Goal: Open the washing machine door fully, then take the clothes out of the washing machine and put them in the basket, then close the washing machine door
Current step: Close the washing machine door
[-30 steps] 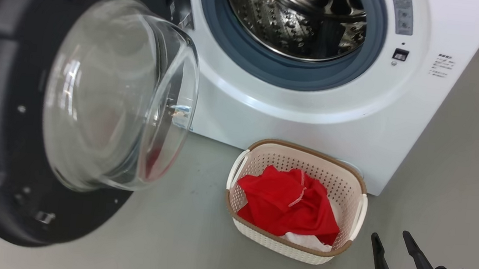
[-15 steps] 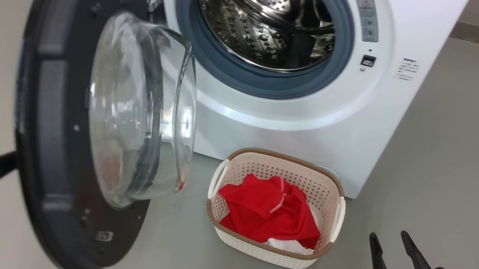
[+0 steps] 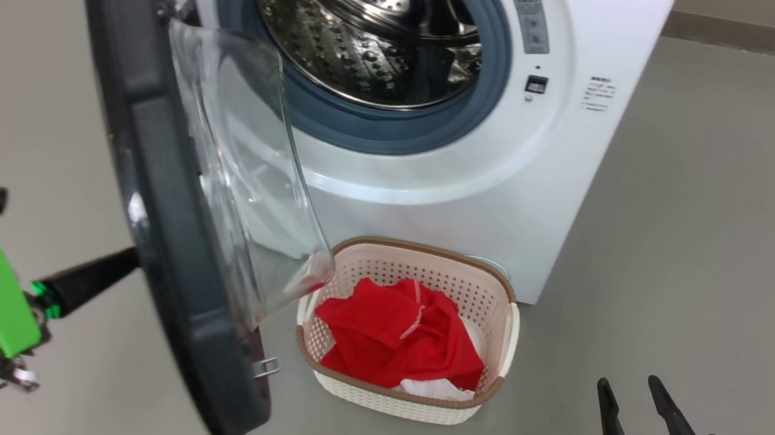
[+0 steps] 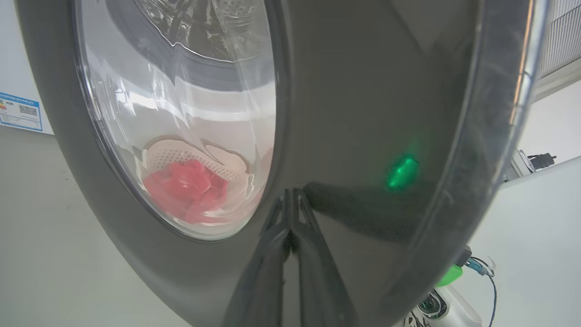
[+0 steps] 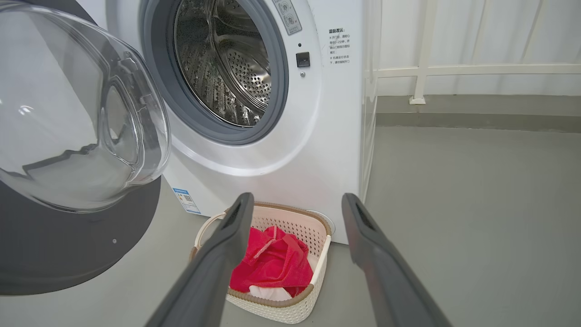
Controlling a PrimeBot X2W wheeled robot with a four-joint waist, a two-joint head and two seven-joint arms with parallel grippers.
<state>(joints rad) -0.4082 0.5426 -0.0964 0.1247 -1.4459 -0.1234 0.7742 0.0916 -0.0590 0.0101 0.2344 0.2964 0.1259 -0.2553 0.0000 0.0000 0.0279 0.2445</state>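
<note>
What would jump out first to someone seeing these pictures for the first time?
The washing machine door, black-rimmed with a bulging glass window, stands half open across the left of the head view, the shut left gripper tipped against its outer face. Next, the bright red clothes heaped in the cream basket on the floor before the washing machine.

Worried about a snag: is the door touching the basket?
Apart. Right wrist view shows bare floor between the door and the basket.

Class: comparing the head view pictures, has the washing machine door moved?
Yes. The door has swung toward the washing machine front; its glass now overlaps the basket rim.
</note>
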